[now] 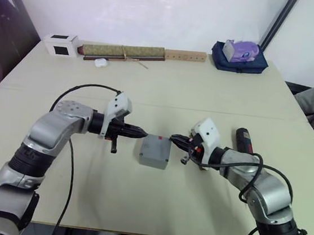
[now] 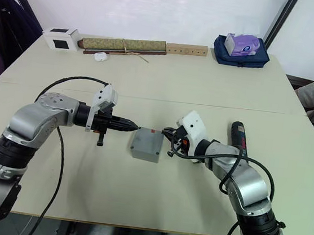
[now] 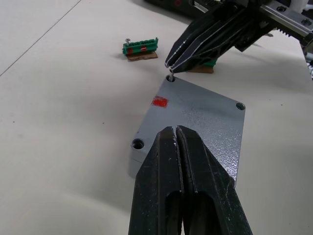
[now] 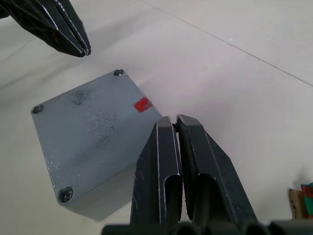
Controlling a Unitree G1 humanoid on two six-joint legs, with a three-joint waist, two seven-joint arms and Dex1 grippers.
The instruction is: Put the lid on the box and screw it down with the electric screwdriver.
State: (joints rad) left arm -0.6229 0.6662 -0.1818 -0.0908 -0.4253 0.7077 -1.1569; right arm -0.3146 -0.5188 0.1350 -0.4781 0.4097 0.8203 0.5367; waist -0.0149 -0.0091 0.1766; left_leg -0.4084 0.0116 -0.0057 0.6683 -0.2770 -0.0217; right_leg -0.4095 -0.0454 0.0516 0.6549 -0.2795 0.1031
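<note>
The grey lid lies flat on the box at the table's middle, its red mark facing up. A screw head shows in its near right corner. My left gripper is shut and empty, its tip touching or just above the lid's left edge. My right gripper is shut on a small screw, held at the lid's far right corner hole. The black electric screwdriver lies on the table to the right of my right wrist.
Two small green circuit-board strips lie on the table beyond the box, near my right gripper. Along the far edge stand a white cube, a long roll, a wooden block and a blue bag.
</note>
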